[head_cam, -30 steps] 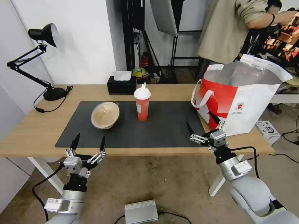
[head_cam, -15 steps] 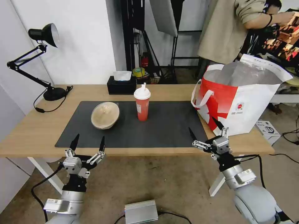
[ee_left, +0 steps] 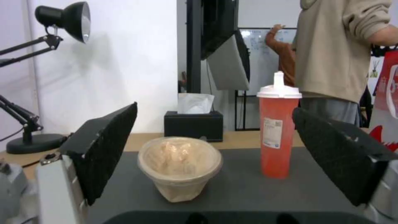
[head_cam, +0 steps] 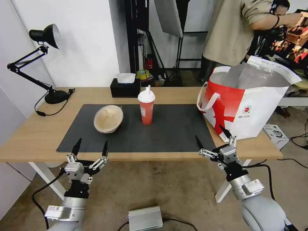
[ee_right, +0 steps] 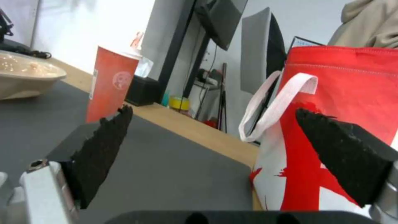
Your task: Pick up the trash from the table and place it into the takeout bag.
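Note:
A beige bowl point(head_cam: 108, 119) stands upright on the left half of the dark mat point(head_cam: 166, 131), its opening facing up point(ee_left: 179, 166). To its right stands a red drink cup point(head_cam: 146, 107) with white lid and straw point(ee_left: 278, 133) point(ee_right: 110, 88). The white-and-red takeout bag point(head_cam: 248, 102) stands open at the table's right end point(ee_right: 344, 124). My left gripper point(head_cam: 90, 148) hangs open at the table's point(head_cam: 32, 134) front edge, left of centre. My right gripper point(head_cam: 212, 135) is open at the front edge, just before the bag.
A black tissue box point(head_cam: 125, 88) sits at the table's back edge behind the cup. A black desk lamp point(head_cam: 45, 64) stands at the back left. A grey box point(head_cam: 145, 218) lies on the floor below. A person stands behind the bag.
My right gripper has drawn back and down from the bag toward the table's front edge, staying open. The left arm has not moved.

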{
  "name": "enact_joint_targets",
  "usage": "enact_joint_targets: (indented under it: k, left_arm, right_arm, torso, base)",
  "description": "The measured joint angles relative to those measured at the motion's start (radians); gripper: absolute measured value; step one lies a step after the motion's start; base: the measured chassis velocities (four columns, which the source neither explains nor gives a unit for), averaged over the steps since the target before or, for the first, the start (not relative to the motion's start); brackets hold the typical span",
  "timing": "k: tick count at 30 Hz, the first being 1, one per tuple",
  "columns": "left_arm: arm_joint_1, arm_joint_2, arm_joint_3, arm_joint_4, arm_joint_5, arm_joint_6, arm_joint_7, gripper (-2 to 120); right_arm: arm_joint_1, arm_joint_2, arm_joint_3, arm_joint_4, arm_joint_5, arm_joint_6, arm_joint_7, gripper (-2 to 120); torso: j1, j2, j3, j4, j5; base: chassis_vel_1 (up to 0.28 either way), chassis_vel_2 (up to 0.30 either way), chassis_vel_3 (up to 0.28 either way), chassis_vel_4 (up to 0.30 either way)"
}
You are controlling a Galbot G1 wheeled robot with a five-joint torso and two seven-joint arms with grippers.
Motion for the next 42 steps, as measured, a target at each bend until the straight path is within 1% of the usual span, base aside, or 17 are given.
enact_joint_targets:
  k: [12,21,27,30,41,42]
  left_arm:
    - [0.001,-0.001,-0.001,0.0,-0.001,-0.008,0.0,100]
    - [0.004,-0.001,-0.005,0.003,-0.002,-0.013,0.0,100]
    - [0.019,-0.007,-0.006,0.006,0.001,-0.026,0.0,100]
    - [0.021,-0.01,-0.005,0.004,0.004,-0.027,0.001,100]
    - [0.021,-0.013,-0.012,0.002,0.005,-0.028,0.001,100]
    - [0.021,-0.015,-0.013,0.002,0.005,-0.028,0.001,100]
  right_arm:
    - [-0.001,0.009,-0.002,-0.006,-0.006,0.0,-0.001,100]
    - [0.011,0.001,-0.014,-0.013,-0.005,-0.003,-0.002,100]
    - [0.059,-0.024,-0.055,-0.026,0.002,-0.023,-0.003,100]
    - [0.096,-0.047,-0.089,-0.034,0.029,-0.045,-0.005,100]
    - [0.163,-0.105,-0.146,-0.05,0.104,-0.116,-0.02,100]
    - [0.178,-0.114,-0.164,-0.052,0.121,-0.135,-0.023,100]
  torso:
    - [0.0,0.0,0.0,0.0,0.0]
    - [0.0,0.0,0.0,-0.0001,0.0]
    - [0.0,0.0,0.0,0.0,0.0]
    - [0.0,0.0,0.0,0.0,0.0]
    - [0.0,0.0,0.0,0.0,0.0]
    - [0.0,0.0,0.0,0.0,0.0]
  base:
    - [0.0,0.0,0.0,0.0]
    - [0.0,0.0,0.0,0.0]
    - [0.0,0.0,0.0,0.0]
    - [0.0,0.0,0.0,0.0]
    - [0.0,0.0,0.0,0.0]
    - [0.0,0.0,0.0,0.0]
